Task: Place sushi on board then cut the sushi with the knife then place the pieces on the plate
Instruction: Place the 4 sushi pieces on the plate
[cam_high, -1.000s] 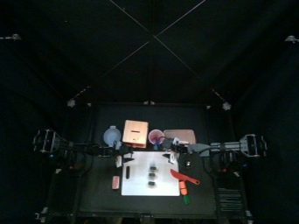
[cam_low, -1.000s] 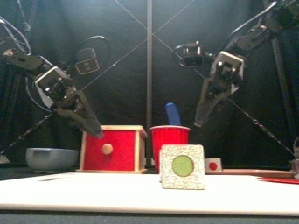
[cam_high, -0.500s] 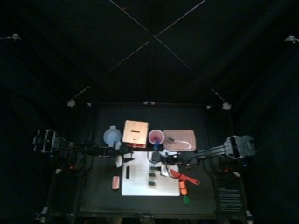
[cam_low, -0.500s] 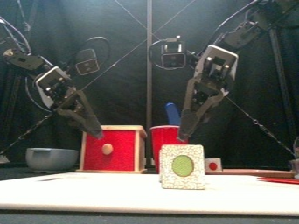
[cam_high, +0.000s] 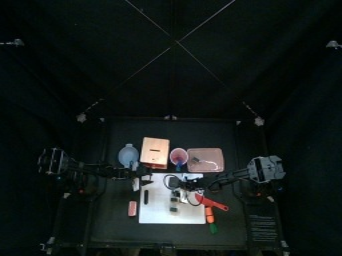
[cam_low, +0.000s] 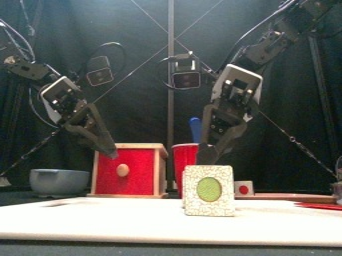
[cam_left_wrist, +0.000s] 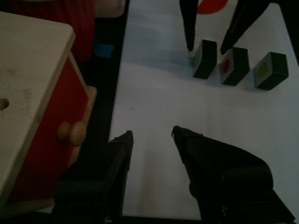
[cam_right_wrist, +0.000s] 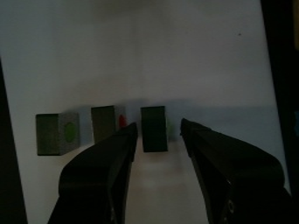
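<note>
Three dark green sushi pieces (cam_right_wrist: 104, 122) were seen standing in a row, apart from one another, on the white cutting board (cam_high: 187, 218) at the middle of the desk (cam_high: 114, 225). The right end effector (cam_right_wrist: 158, 125) was held over the row with its jaws spread; in the right wrist view the end piece (cam_right_wrist: 153, 129) was framed between them, and whether it was touched could not be told. The left end effector (cam_left_wrist: 152, 140) was held above the board's left part, jaws likewise spread and empty, beside the wooden box (cam_left_wrist: 30, 79). A red knife (cam_high: 210, 203) was seen lying at the board's right side. Behind the board, the bowl (cam_high: 127, 154), the box, the red cup (cam_low: 195, 160) with a blue knife (cam_low: 197, 128) and the pink tray (cam_high: 205, 157) were lined up
</note>
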